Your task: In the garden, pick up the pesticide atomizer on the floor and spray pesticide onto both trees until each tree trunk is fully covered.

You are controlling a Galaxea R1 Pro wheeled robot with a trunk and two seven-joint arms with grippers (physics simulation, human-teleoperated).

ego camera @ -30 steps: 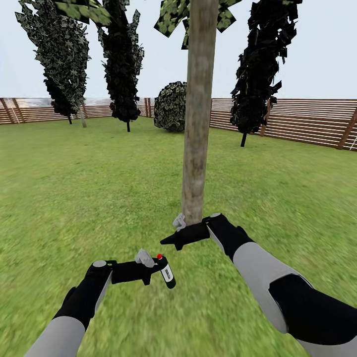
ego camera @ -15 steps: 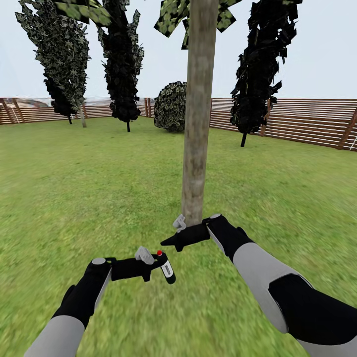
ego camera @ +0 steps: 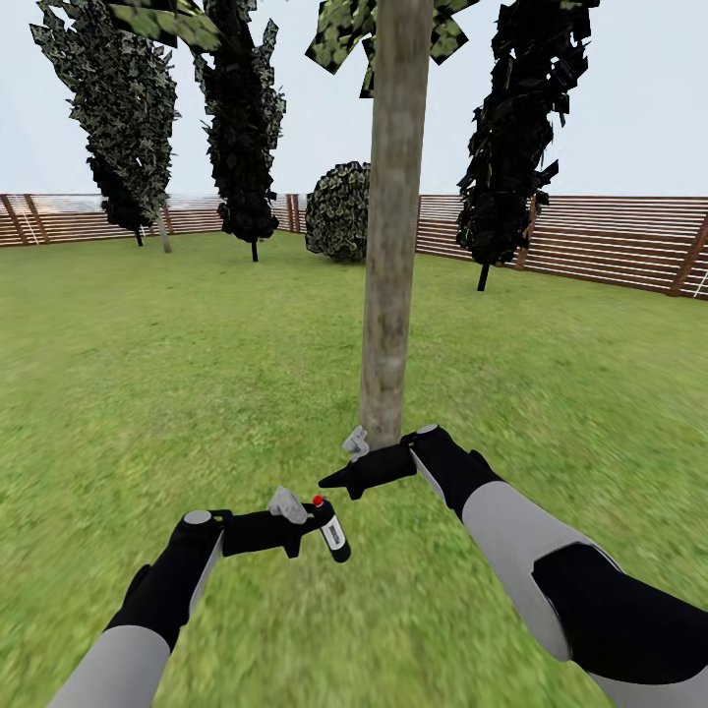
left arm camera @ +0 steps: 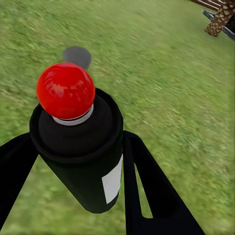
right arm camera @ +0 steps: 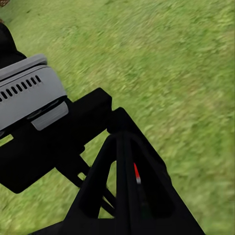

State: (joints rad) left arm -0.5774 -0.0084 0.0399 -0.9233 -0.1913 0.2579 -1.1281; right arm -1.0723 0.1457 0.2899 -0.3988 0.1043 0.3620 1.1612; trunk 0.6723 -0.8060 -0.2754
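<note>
From the head camera, the left gripper (ego camera: 317, 519) held the pesticide atomizer (ego camera: 331, 530) low over the grass, short of the tree trunk (ego camera: 393, 246); the right gripper (ego camera: 339, 479) looked pinched shut and empty. At the left wrist, black fingers (left arm camera: 147, 191) clasped the bottle, red top (left arm camera: 66, 90) upward. I'd turn the nozzle trunkward first; open lawn (ego camera: 147, 344) gave room.
</note>
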